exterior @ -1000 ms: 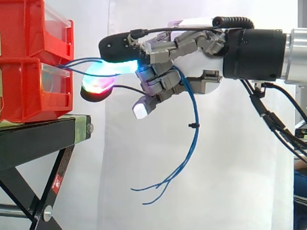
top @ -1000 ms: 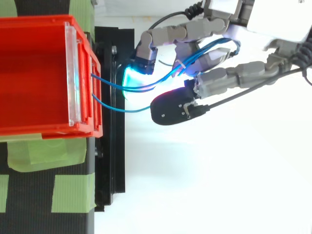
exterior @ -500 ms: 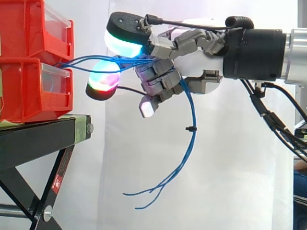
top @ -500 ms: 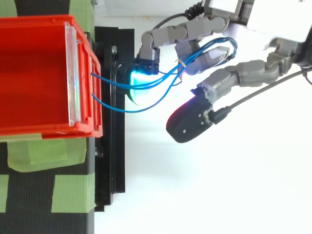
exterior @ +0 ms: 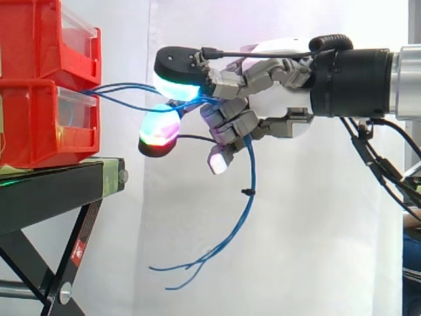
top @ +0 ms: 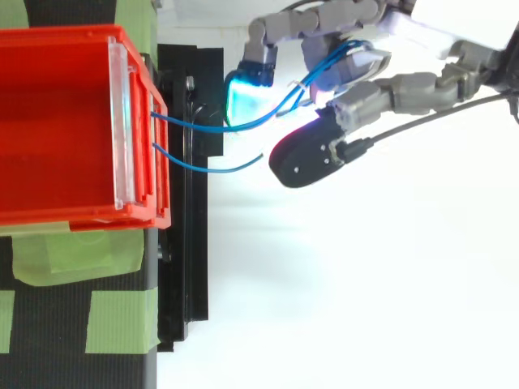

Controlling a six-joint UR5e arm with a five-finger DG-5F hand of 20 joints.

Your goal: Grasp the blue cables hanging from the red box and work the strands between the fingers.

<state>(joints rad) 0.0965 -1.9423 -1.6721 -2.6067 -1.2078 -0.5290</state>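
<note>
Thin blue cables (exterior: 249,172) come out of the stacked red bins (exterior: 39,125) and run right into my hand (exterior: 276,99). The hand's fingers are curled round the bundle, with the strands threaded between them. Below the hand the cables hang in a long curve, their loose ends fanning out to the lower left. From above, two strands (top: 207,126) leave the red bin (top: 57,121) for the hand (top: 405,89). A lower strand (top: 215,169) ends free in the air short of the dark thumb tip. Fingertip pads (exterior: 160,126) glow cyan, green and pink.
The bins stand on a black stand (exterior: 52,184) with crossed legs, at the left. Green tape (top: 117,320) holds down its top. A white curtain (exterior: 309,230) hangs behind. Open air lies below and right of the hand.
The hand has drawn back from the bins, to the right in the side view. The fingers shifted along the strands. The hanging ends swung left, and the lower strand's end now lies free.
</note>
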